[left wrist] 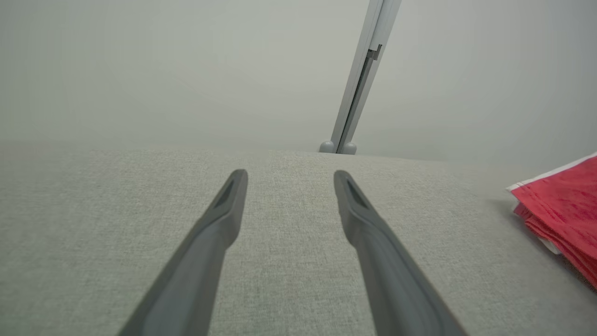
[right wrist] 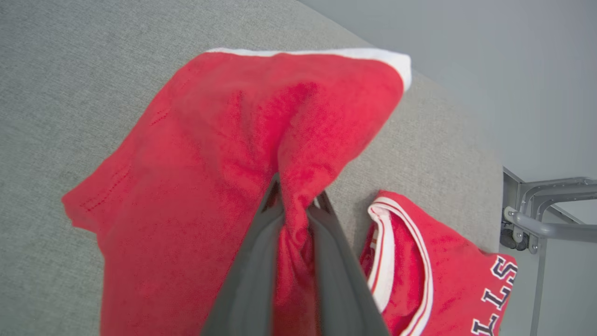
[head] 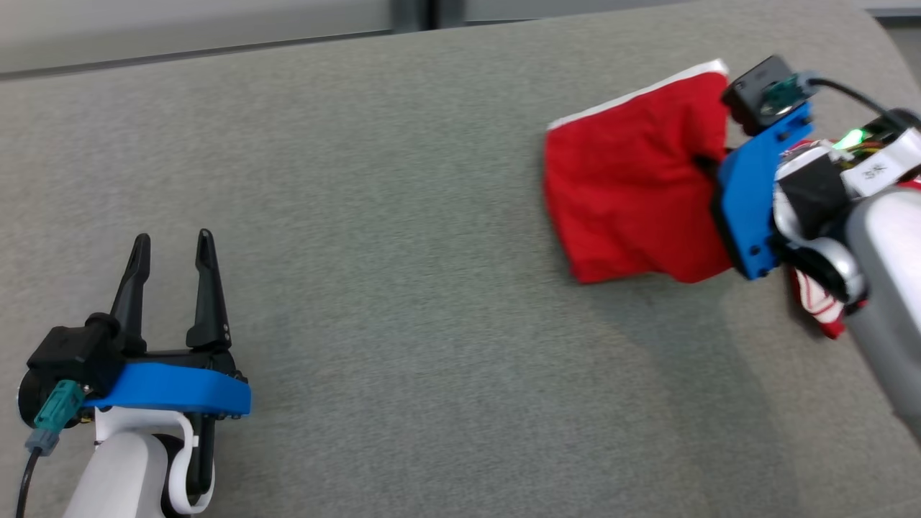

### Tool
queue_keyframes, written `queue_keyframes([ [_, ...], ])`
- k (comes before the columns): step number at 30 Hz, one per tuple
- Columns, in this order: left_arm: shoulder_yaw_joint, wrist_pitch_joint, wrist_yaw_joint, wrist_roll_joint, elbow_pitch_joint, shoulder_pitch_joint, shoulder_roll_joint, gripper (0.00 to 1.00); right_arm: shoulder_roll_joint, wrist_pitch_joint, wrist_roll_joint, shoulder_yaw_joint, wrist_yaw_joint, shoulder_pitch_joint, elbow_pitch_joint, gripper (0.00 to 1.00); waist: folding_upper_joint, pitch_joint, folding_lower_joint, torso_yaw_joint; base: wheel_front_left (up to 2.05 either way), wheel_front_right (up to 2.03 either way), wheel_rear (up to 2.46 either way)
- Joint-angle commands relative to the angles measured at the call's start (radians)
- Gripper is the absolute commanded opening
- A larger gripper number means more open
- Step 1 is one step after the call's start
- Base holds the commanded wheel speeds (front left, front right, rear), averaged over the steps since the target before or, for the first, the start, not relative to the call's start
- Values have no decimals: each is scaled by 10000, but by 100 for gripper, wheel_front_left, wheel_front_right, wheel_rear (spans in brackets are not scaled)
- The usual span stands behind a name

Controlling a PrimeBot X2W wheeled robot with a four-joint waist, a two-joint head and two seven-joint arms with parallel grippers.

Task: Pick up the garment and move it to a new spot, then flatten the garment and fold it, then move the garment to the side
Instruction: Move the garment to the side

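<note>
Pinched red garment between right jaws, right of centre above desk. Held left jaws wide apart, empty.

Garment: red cloth, showing white trim.
Pose: folded and held up by the right jaws, one ridge bunching upward.
Place: in the air above the right part of the grey surface.
</note>
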Motion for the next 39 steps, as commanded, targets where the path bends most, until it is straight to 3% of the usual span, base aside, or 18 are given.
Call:
queue_keyframes([
  [1,-19,19,74,-7,-141,110,-12,100,-389,253,74,-10,3,-140,-361,0,-1,-203,0,-444,0,0,0],
  [6,-98,211,115,75,-455,1,93,100,-1799,751,201,38,3,46,-1270,0,-1,8,0,-1000,0,0,0],
  [13,-270,578,48,184,-774,-417,334,100,-3303,-72,339,105,3,266,-662,0,-1,629,0,-1200,0,0,0],
  [20,-278,1009,101,321,-1238,-728,739,100,-3924,-1490,-502,186,1,-31,899,0,-1,1435,0,-1030,0,0,0],
  [26,-185,1220,149,371,-1688,-993,994,100,-3496,-3028,-1313,-229,3,-461,2383,0,-1,2118,0,-865,0,0,0],
  [27,-189,1226,156,375,-1700,-1031,1006,100,-3446,-3297,-1434,-278,1,-519,2577,8,-1,2164,0,-857,0,0,0],
  [28,-192,1234,176,377,-1718,-1070,1012,100,-3378,-3547,-1552,-316,1,-587,2745,40,-1,2195,0,-855,0,0,0],
  [29,-196,1234,189,381,-1710,-1104,1011,100,-3265,-3790,-1598,-358,1,-631,2934,94,-1,2208,0,-859,0,0,0],
  [30,-209,1224,193,384,-1682,-1121,999,100,-3165,-4053,-1709,-427,1,-694,3086,100,-1,2196,0,-872,0,0,0],
  [39,-410,772,127,180,-995,-718,643,100,-1948,-5321,-1844,-1702,3,-176,4309,100,-1,1017,0,-802,0,0,0],
])
